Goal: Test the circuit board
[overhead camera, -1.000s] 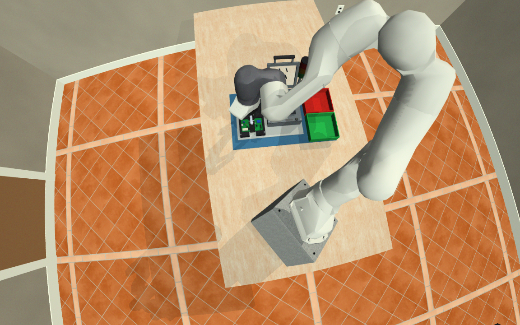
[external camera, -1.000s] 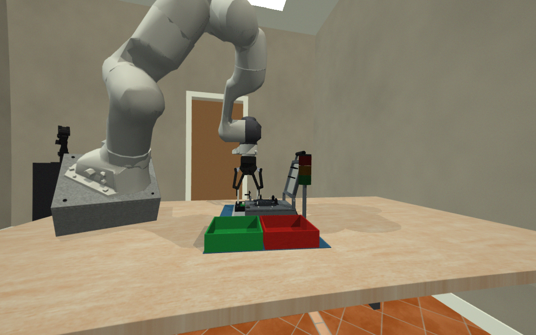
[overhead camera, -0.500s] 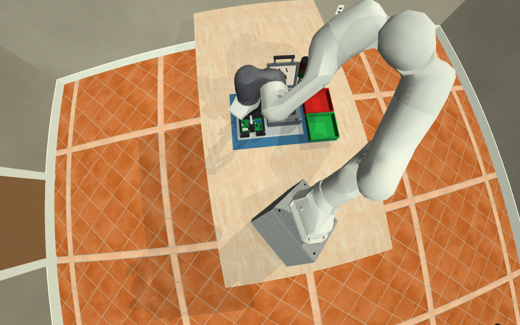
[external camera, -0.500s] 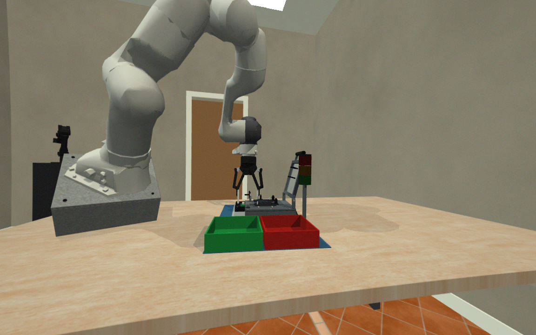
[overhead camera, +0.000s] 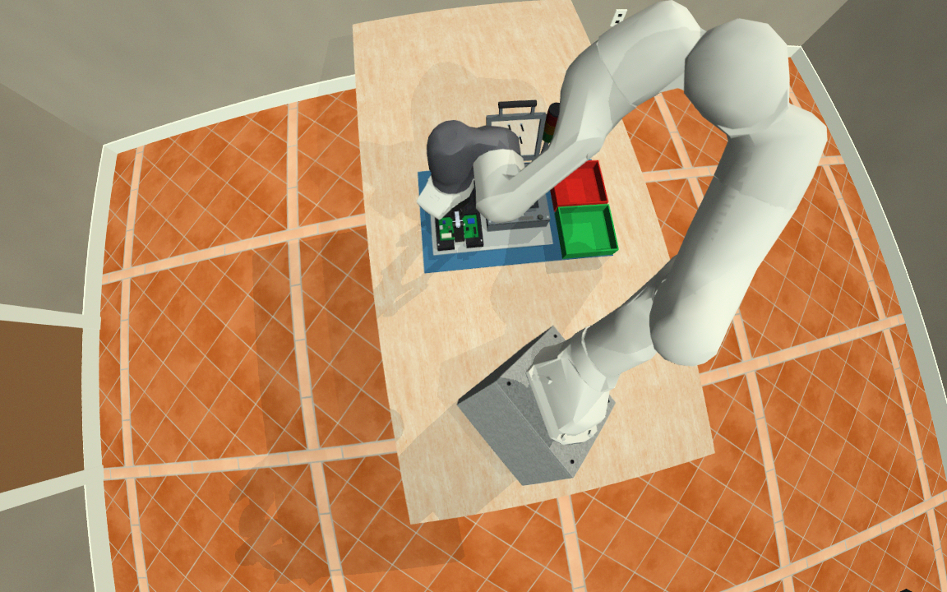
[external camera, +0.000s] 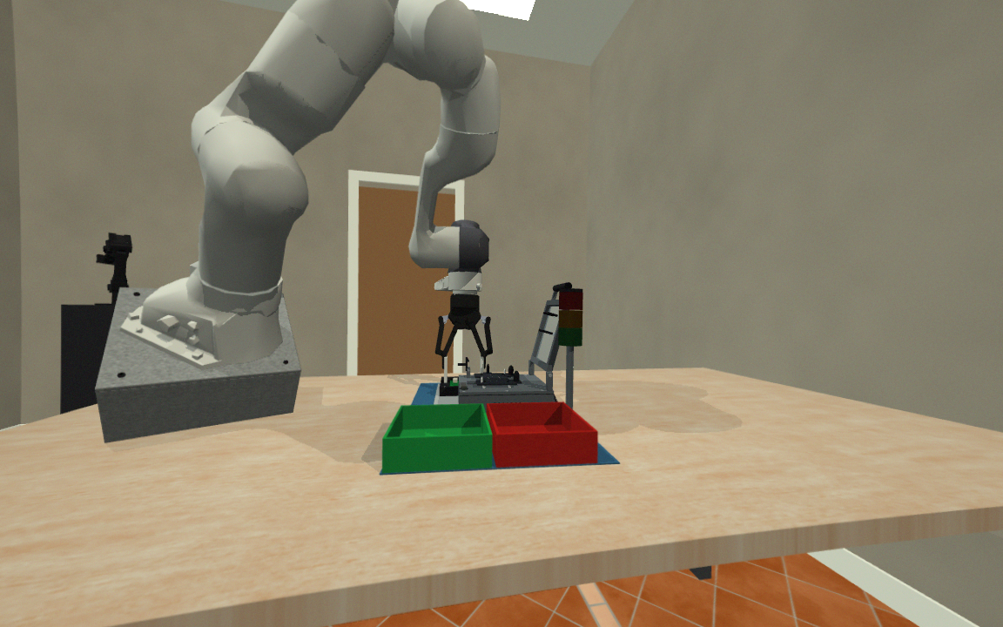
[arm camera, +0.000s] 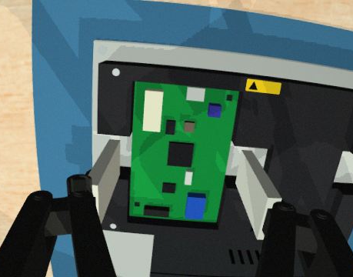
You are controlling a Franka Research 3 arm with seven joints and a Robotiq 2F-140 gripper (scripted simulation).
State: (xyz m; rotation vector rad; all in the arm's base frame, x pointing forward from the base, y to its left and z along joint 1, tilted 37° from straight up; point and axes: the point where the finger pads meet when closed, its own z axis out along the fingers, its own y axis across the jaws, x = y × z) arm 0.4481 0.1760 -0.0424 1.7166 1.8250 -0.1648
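Observation:
The green circuit board (arm camera: pixel 181 156) lies face up in the left pocket of the black tray (arm camera: pixel 222 123), its white connector (arm camera: pixel 153 110) at the end far from the wrist camera. My gripper (arm camera: pixel 179 162) is open and hovers low over the tray. Its two pale finger pads stand one on each long side of the board, apart from it. In the overhead view the gripper (overhead camera: pixel 459 220) covers part of the board (overhead camera: pixel 449 231). The tester (overhead camera: pixel 519 219) stands next to the tray with its lid (external camera: pixel 546 335) raised. The signal tower (external camera: pixel 569 315) shows no lit color.
The red bin (overhead camera: pixel 579 182) and green bin (overhead camera: pixel 585 230) stand side by side on the blue mat (overhead camera: pixel 491 253), beyond the tester from the tray. The tray's right pocket (arm camera: pixel 299 128) holds nothing. The arm's grey base block (overhead camera: pixel 524 419) sits at the table's near end.

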